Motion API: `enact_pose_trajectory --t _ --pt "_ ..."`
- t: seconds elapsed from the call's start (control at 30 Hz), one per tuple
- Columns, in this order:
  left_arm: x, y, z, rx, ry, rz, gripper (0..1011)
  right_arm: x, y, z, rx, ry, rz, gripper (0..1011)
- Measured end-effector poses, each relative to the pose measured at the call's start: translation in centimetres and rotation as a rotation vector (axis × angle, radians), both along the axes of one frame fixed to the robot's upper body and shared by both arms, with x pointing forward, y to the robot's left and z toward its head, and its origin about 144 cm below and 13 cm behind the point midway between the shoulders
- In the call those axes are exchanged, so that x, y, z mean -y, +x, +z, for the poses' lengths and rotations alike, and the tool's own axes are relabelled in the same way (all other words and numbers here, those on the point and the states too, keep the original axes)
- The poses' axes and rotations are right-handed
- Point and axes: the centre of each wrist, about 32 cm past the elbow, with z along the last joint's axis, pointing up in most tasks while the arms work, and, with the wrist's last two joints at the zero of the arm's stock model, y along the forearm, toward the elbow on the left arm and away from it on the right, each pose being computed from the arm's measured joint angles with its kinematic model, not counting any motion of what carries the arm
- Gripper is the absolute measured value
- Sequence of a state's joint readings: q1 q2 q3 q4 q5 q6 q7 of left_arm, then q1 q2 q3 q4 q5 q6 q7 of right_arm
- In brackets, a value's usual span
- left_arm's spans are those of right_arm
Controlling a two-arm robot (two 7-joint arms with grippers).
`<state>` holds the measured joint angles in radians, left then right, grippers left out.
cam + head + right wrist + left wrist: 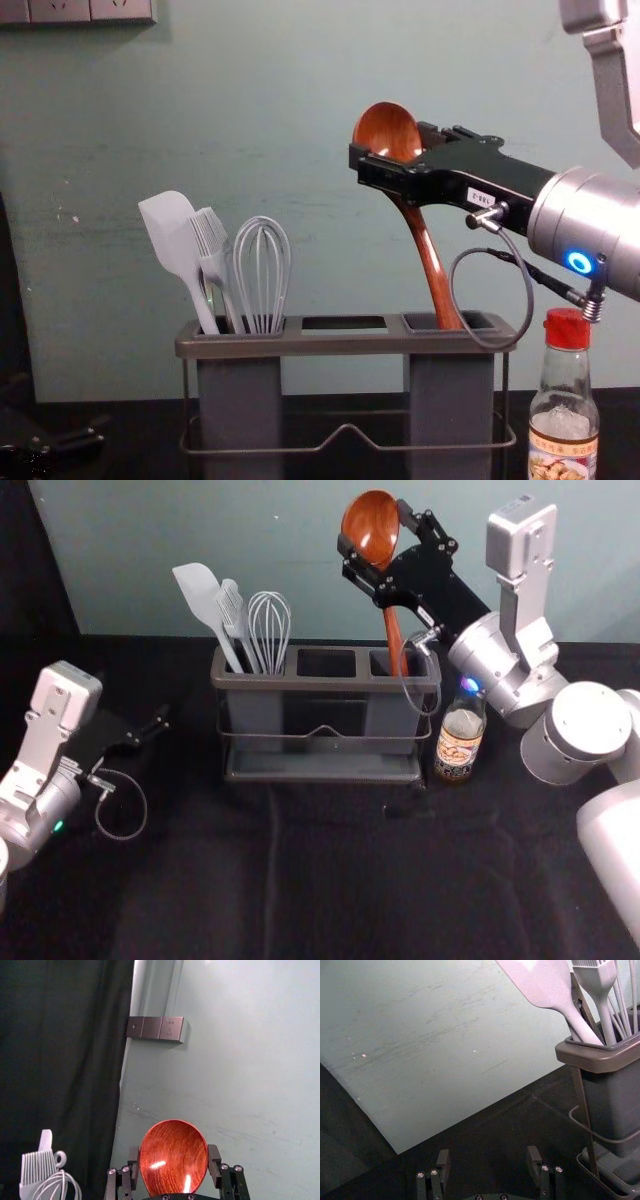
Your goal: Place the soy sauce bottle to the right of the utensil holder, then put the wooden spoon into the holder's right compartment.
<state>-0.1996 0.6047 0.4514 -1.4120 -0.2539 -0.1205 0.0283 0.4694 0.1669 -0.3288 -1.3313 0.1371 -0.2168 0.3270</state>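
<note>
Clearly the right end effector [374,528] was the one at work, raised above the right end of the utensil holder [330,683]. Its two fingers were clamped on the bowl of the wooden spoon [394,635], one at each side. The spoon leaned slightly, bowl up, and the lower end of its handle reached down inside the right compartment [450,390].

The soy sauce bottle [460,735] stood upright just beside the holder's right end, its red cap [568,328] on and its label toward the near edge of the surface [330,880]. The holder itself sat toward the far edge, with a pale wall [300,540] behind. In its left compartment stood a spatula [203,598], a brush [233,615] and a whisk [270,625], all head up.

The left end effector [154,726] was parked well to the left of the holder, toward the surface's left edge. The left wrist view showed its fingers [444,1160] wide apart, with nothing between them.
</note>
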Motion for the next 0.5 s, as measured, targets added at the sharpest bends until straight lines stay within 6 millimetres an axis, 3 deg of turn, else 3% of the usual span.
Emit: enact_pose_trajectory --t 0.5 --pt "0.0 0.0 0.0 0.0 0.0 0.0 1005 0.4 -0.7 -1.5 -0.023 0.007 -0.004 835"
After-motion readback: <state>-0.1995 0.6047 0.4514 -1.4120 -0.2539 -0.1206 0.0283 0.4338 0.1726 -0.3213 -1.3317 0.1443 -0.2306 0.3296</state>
